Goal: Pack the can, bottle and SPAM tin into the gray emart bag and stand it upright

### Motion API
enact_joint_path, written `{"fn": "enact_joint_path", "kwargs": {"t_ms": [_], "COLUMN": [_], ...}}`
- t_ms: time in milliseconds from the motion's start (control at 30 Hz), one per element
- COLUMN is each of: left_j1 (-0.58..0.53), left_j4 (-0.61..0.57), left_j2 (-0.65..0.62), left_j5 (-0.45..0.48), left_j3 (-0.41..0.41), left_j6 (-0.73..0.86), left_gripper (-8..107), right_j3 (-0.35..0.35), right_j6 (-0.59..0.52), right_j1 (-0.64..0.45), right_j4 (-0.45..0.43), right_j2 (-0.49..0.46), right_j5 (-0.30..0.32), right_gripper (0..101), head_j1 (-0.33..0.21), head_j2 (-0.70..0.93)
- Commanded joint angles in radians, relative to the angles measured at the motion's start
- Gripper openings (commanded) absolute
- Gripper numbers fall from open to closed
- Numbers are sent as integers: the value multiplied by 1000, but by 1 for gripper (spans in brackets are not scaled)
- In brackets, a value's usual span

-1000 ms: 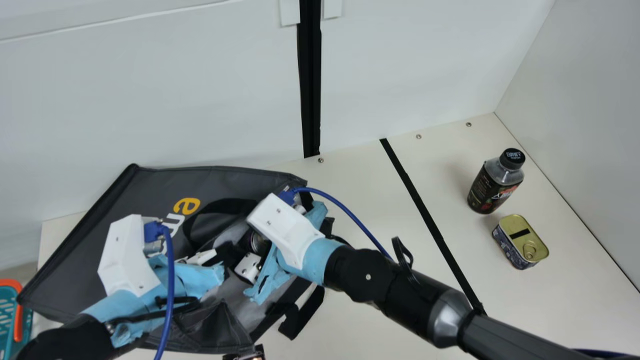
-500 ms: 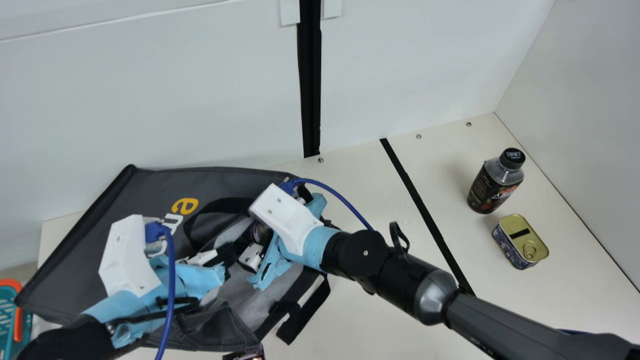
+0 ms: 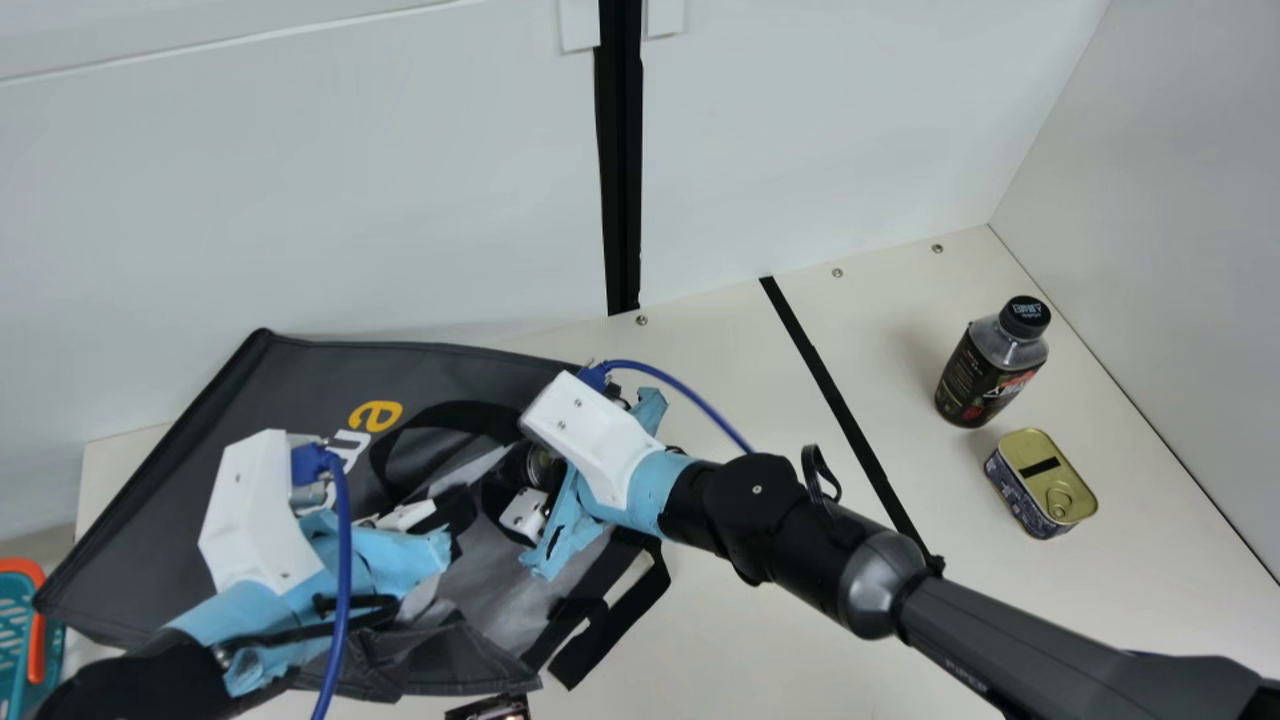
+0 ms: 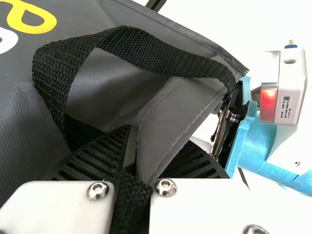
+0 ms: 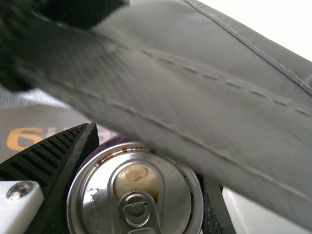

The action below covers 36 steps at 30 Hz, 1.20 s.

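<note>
The gray emart bag [image 3: 300, 400] lies on its side at the left, its mouth toward the middle. My left gripper [image 3: 440, 520] is at the mouth; in the left wrist view, my left gripper [image 4: 131, 156] is shut on the bag's edge and black strap. My right gripper [image 3: 515, 495] is at the opening's right side, with the can [image 3: 541, 466] in it. In the right wrist view, my right gripper [image 5: 146, 161] holds the can [image 5: 134, 195] top toward the camera, gray fabric crossing in front. The bottle [image 3: 985, 370] stands at the right, the SPAM tin [image 3: 1043, 480] nearer.
A black tape line [image 3: 840, 400] crosses the table [image 3: 760, 380] between the bag and bottle. A teal and orange basket [image 3: 15, 620] stands at the far left. A small dark object [image 3: 490, 708] lies at the near edge. White walls rise behind and at the right.
My right gripper, with the can, has moved slightly right and a little farther back. The bag's near right corner and loose strap have shifted right. My left arm has barely moved.
</note>
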Motion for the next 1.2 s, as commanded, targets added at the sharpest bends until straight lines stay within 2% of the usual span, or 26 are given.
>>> {"fn": "enact_joint_path", "kwargs": {"t_ms": [0, 333, 800, 1167], "left_j1": [0, 0, 0, 0], "left_j4": [0, 0, 0, 0], "left_j2": [0, 0, 0, 0], "left_j5": [0, 0, 0, 0], "left_j3": [0, 0, 0, 0], "left_j6": [0, 0, 0, 0], "left_gripper": [-8, -8, -8, -8], "right_j3": [4, 28, 76, 131], "right_j6": [-36, -132, -172, -81], "right_j1": [-5, -24, -46, -58], "right_j4": [28, 106, 127, 43], "right_j2": [-1, -11, -55, -127], "right_j5": [3, 20, 39, 49], "right_gripper": [63, 95, 95, 95], "head_j1": [-23, -23, -23, -23], "head_j2": [-2, -2, -2, -2]}}
